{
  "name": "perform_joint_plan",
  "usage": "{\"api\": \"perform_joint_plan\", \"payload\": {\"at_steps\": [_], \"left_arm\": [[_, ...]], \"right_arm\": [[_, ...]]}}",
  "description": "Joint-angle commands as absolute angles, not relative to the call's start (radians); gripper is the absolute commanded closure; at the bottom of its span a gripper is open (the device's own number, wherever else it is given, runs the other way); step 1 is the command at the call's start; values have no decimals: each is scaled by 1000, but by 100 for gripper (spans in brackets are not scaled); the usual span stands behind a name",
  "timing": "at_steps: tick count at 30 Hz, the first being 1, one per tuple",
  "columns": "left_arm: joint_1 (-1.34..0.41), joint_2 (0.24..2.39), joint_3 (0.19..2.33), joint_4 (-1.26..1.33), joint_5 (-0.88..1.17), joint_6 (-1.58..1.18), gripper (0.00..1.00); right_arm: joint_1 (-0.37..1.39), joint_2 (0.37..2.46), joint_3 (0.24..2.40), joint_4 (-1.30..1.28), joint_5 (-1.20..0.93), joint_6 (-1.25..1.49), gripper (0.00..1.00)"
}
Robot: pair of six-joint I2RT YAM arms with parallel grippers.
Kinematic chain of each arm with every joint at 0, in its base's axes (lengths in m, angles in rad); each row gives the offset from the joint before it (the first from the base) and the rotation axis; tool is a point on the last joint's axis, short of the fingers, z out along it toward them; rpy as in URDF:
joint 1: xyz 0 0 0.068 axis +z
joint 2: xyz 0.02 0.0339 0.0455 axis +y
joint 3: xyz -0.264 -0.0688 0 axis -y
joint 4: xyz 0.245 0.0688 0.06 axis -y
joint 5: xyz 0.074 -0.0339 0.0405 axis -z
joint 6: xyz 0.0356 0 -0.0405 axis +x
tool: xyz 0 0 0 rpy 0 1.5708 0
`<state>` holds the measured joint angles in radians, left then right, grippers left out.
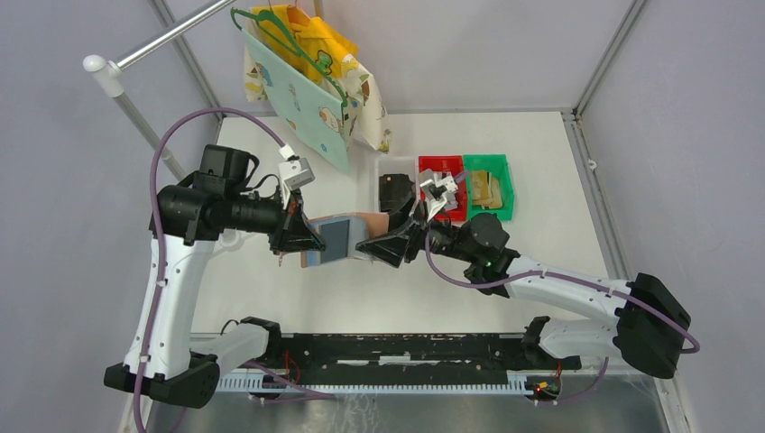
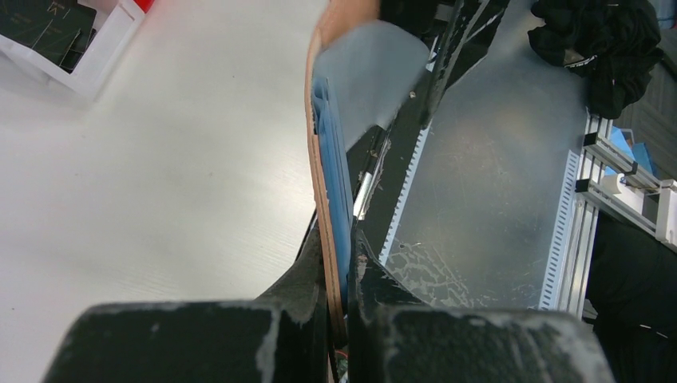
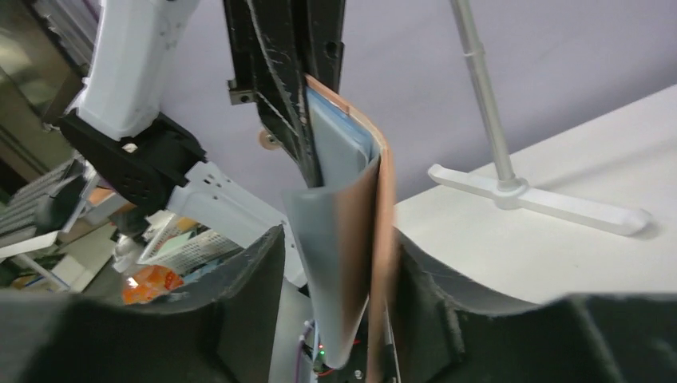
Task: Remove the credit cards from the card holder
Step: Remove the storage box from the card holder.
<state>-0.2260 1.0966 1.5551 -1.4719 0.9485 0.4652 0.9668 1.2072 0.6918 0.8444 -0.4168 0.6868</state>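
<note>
Left claw (image 1: pixel 302 239) pinches the card holder (image 1: pixel 347 237) above the bench (image 1: pixel 541 180), right claw (image 1: pixel 383 245) spread around a grey card (image 3: pixel 327 263); other cards (image 1: pixel 484 188) already sit in the green bin (image 1: pixel 507 171).

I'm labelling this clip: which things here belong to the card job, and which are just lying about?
Part of the job:
- card holder, held off the table by both arms
- left gripper, clamped on one end
- right gripper, around the other end
- grey card in the pocket
- cards in the green bin

Lying about:
- red bin
- hanging bibs
</note>
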Motion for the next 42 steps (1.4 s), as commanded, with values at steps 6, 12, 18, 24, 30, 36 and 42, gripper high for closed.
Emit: {"api": "perform_joint_plan", "payload": {"at_steps": [6, 12, 18, 24, 30, 36, 42], "left_arm": [[-228, 1077, 1583, -1465, 1008, 495, 93], [-228, 1084, 1551, -1464, 1007, 493, 65], [-228, 1092, 1540, -1456, 978, 485, 60], [-227, 1081, 1537, -1456, 980, 488, 54], [-227, 1075, 1532, -1456, 984, 498, 55], [-228, 1074, 1539, -1465, 1005, 504, 60], [-227, 1053, 1549, -1465, 1013, 521, 71]], "right_arm": [[968, 1218, 701, 943, -401, 778, 96], [969, 1245, 658, 1070, -334, 864, 100], [970, 1276, 618, 1206, -309, 944, 100], [969, 1288, 577, 1256, -273, 982, 100], [970, 1285, 572, 1256, -270, 982, 100], [969, 1275, 560, 1257, -267, 976, 100], [968, 1272, 555, 1234, -265, 962, 100]]}}
